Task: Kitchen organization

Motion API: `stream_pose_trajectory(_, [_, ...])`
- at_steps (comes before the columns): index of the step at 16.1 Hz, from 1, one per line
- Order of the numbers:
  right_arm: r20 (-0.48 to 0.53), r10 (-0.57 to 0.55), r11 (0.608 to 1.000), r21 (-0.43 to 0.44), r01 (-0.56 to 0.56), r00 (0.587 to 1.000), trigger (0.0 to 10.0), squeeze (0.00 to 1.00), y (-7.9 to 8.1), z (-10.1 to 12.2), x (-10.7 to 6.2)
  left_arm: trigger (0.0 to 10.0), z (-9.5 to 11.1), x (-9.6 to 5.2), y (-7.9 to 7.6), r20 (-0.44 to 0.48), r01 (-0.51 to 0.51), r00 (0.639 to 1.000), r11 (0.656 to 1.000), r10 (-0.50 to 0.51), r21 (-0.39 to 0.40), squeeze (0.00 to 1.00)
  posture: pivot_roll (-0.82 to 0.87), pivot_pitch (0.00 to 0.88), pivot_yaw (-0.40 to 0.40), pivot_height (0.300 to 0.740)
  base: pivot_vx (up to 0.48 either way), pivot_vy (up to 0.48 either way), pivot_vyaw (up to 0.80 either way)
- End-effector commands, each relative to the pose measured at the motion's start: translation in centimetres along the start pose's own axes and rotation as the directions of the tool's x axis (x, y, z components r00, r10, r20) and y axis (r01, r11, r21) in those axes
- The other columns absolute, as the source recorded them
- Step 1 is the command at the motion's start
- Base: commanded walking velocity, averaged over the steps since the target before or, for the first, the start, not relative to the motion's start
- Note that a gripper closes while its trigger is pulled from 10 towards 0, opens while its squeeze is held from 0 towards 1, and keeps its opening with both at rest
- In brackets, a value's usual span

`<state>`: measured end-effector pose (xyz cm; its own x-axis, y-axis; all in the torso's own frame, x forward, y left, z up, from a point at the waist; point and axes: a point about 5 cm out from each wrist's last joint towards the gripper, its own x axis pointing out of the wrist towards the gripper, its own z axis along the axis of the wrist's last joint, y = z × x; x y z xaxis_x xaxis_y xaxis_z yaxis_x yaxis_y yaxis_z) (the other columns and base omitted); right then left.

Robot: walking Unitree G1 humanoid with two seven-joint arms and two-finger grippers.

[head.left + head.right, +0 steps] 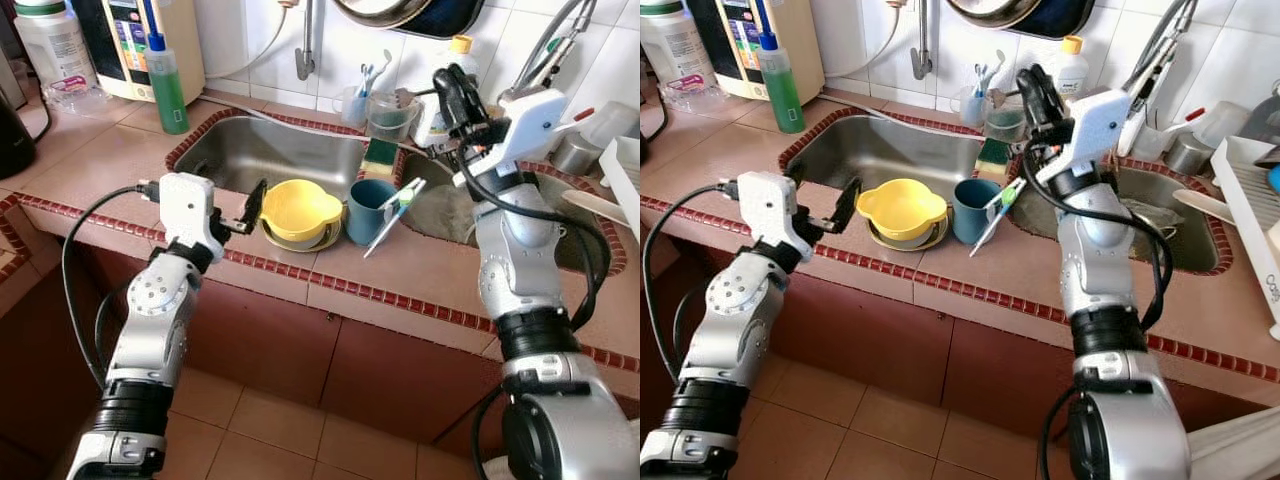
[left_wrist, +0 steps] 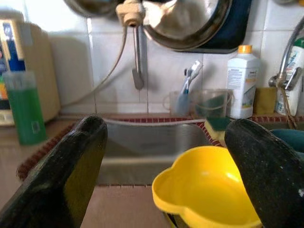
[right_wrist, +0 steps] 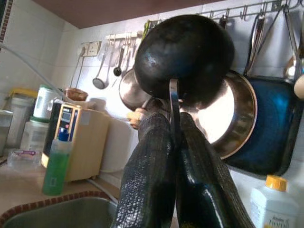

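At the counter's front edge, seen from the head cameras, your left gripper (image 1: 250, 212) sits just beside the yellow bowl (image 1: 300, 210), which rests on a plate (image 1: 300, 240) next to a blue mug (image 1: 370, 210). A toothbrush (image 1: 392, 215) leans out of that mug. All three stand on the tiled counter (image 1: 110, 160) in front of the sink (image 1: 270, 150), close to the drop.

From the same cameras, your right gripper (image 1: 1032, 92) is raised high above the sink, well apart from the bowl, near the bottle (image 1: 1072, 66) and a clear cup (image 1: 1004, 122) at the wall.

In the left wrist view the two black fingers (image 2: 61, 175) stand wide apart with nothing between them; the bowl lies ahead, nearer one finger than the other — you are not centred on it.

In the right wrist view the fingers (image 3: 152, 175) are pressed together around a thin metal handle, and a dark ladle (image 3: 183, 57) rises above them in front of the pans (image 3: 237, 118) hanging on the wall. So that pincer is gripping the ladle.

What could go wrong: closing the left fingers off-centre would likely push the bowl sideways into the mug, tipping it and the toothbrush, or nudge bowl and plate toward the counter's edge. On the right, the ladle's handle is slim — a swing near the hanging pans could knock one, or the ladle could twist in the grip.
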<state>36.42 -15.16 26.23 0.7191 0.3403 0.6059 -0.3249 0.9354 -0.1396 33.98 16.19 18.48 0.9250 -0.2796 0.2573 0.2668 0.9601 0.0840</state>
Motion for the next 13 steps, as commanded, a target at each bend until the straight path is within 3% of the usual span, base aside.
stream_pose_trajectory(1, [0.016,-0.017,1.000,-0.016,0.017,1.000,10.0,0.00,-0.2,0.5,0.0,10.0,-0.1,0.1,0.2,-0.017,-0.011,1.000,1.000,0.011,-0.004,0.00,-0.05,0.000,-0.007,0.740,0.000,0.296,0.00])
stream_pose_trajectory(13, [-0.037,-0.050,0.999,0.015,0.051,0.998,10.0,0.00,0.2,-0.5,-1.1,10.0,-0.5,-0.2,1.2,-0.040,-0.083,0.996,0.996,0.082,-0.013,0.00,-0.03,0.000,-0.017,0.740,0.000,0.292,0.00])
